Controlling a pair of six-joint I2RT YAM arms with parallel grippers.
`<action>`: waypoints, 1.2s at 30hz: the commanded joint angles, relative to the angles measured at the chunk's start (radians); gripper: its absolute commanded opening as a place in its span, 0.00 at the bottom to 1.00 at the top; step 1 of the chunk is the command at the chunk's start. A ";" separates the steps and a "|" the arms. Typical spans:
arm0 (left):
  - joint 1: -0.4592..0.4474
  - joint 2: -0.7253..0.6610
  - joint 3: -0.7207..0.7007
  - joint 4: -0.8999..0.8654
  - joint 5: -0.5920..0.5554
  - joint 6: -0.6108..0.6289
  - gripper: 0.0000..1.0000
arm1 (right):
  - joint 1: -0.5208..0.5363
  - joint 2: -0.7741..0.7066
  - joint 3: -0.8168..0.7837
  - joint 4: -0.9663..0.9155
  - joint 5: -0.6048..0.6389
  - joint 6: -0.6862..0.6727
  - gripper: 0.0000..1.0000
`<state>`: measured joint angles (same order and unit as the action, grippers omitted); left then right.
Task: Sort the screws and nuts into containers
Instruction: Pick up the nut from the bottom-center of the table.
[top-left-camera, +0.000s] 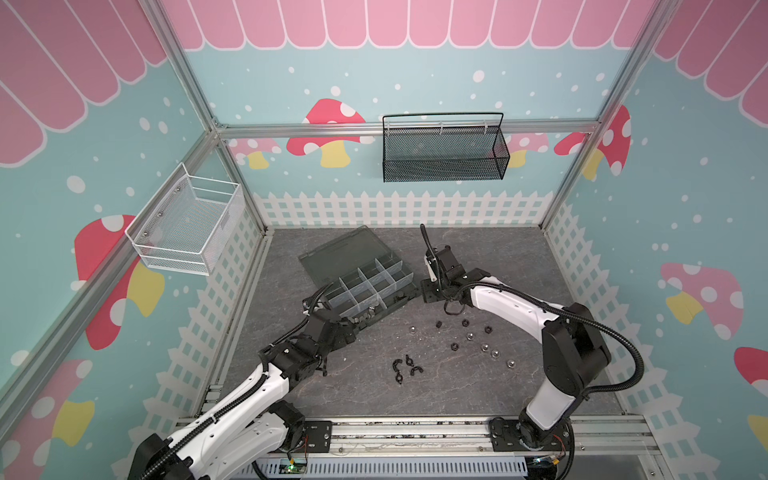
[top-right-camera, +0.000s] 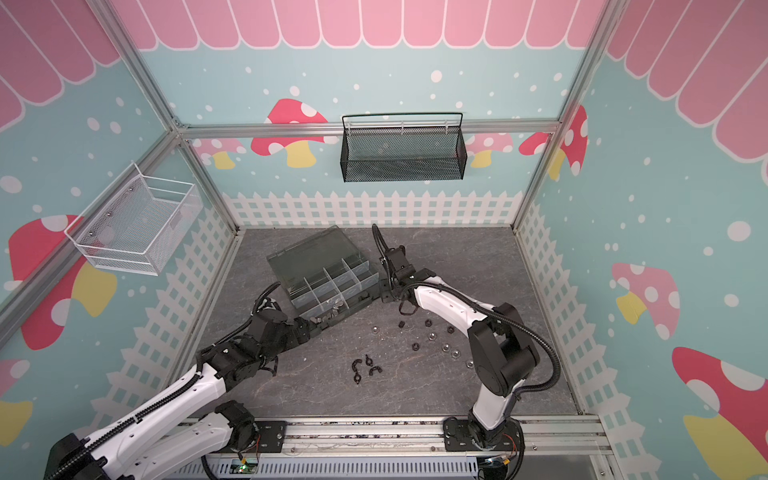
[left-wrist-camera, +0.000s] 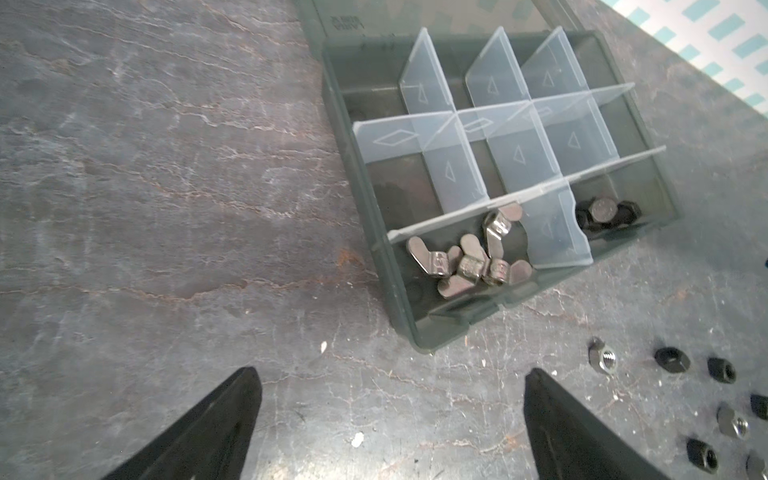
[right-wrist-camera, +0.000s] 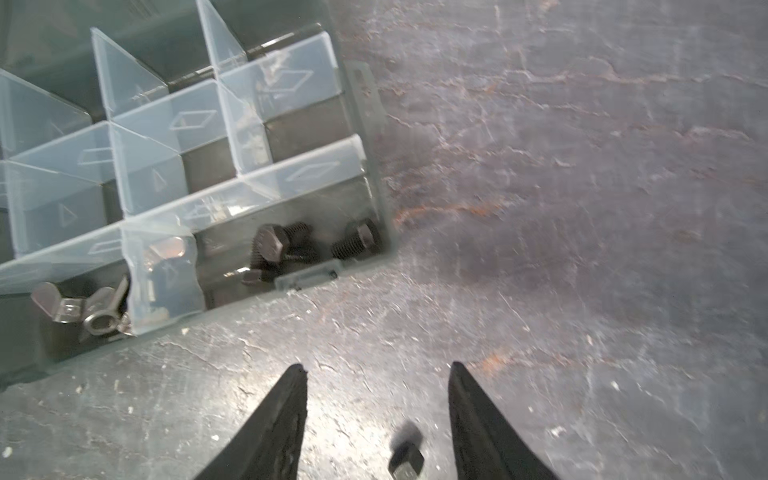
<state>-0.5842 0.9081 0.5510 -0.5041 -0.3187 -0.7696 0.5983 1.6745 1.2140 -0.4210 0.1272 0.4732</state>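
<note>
Step, as judged: mid-sort; some hardware binned, more loose on slate-like grey tabletop.

Left gripper (left-wrist-camera: 390, 419): fingers wide, nothing between. Organizer box (left-wrist-camera: 419, 328) just beyond fingertips; smoky grey plastic, translucent whitish dividers. Silver wing nuts (left-wrist-camera: 465, 262) in compartment nearest fingers.

Loose hex and domed nuts (top-left-camera: 469, 336) on table, between arms.

Right gripper (right-wrist-camera: 376, 419): fingers parted; nothing between them, small dark nut on table below. Black screws (right-wrist-camera: 291, 249) in compartment ahead of fingers.

Next move calls for picking up another loose piece from table.
</note>
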 joint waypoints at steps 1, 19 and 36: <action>-0.068 0.040 0.052 0.015 -0.053 0.012 0.99 | 0.005 -0.102 -0.072 -0.003 0.101 0.062 0.63; -0.322 0.345 0.204 0.177 0.070 0.105 0.99 | -0.167 -0.513 -0.416 -0.050 0.113 0.206 0.97; -0.471 0.528 0.270 -0.014 0.095 0.107 0.77 | -0.179 -0.523 -0.430 -0.058 0.154 0.234 0.97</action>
<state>-1.0542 1.4231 0.8032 -0.4568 -0.2192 -0.6685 0.4252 1.1561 0.7696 -0.4683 0.2653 0.6865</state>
